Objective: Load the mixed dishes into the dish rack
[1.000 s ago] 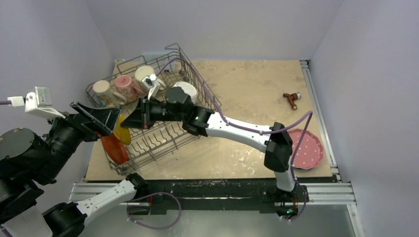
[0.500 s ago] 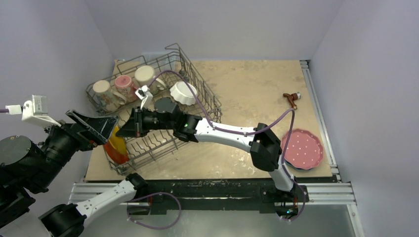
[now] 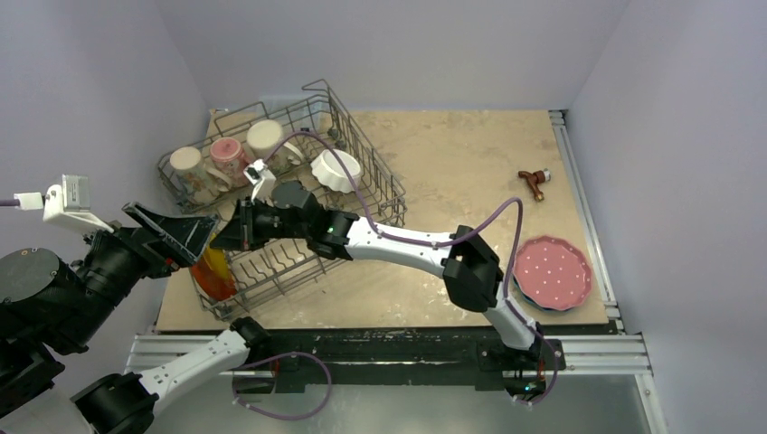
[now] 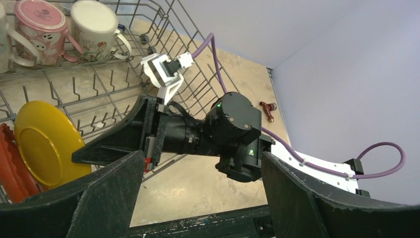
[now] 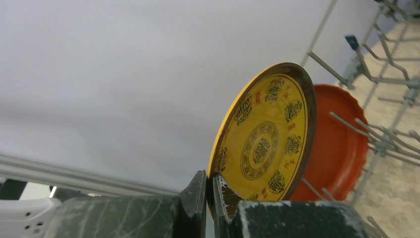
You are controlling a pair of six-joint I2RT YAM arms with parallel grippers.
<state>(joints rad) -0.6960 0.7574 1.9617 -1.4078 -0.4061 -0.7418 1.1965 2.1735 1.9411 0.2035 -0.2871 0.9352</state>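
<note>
The dish rack [image 3: 387, 181] stands at the table's far left. In its back row are a beige mug [image 3: 185, 163], a pink mug [image 3: 226, 154] and a cream mug [image 3: 265, 137], with the white fluted bowl [image 3: 335, 170] beside them. My right gripper [image 5: 209, 181] reaches across the rack, shut on the rim of a yellow patterned plate [image 5: 265, 148]. That plate stands on edge against the red-orange plate [image 5: 337, 148] at the rack's near-left end. My left gripper [image 4: 203, 156] hovers open just left of both plates, holding nothing. The pink white-dotted plate [image 3: 553, 271] lies on the blue plate [image 3: 534, 306] at the right.
A small brown object [image 3: 535, 183] lies on the table at the far right. A metal rail [image 3: 579, 181] runs along the table's right edge. The right arm's purple cable [image 3: 362, 194] loops over the rack. Walls close in on the left and back.
My right arm has carried the yellow plate leftward and down, up against the red-orange plate. The left gripper has drawn back slightly and stays open.
</note>
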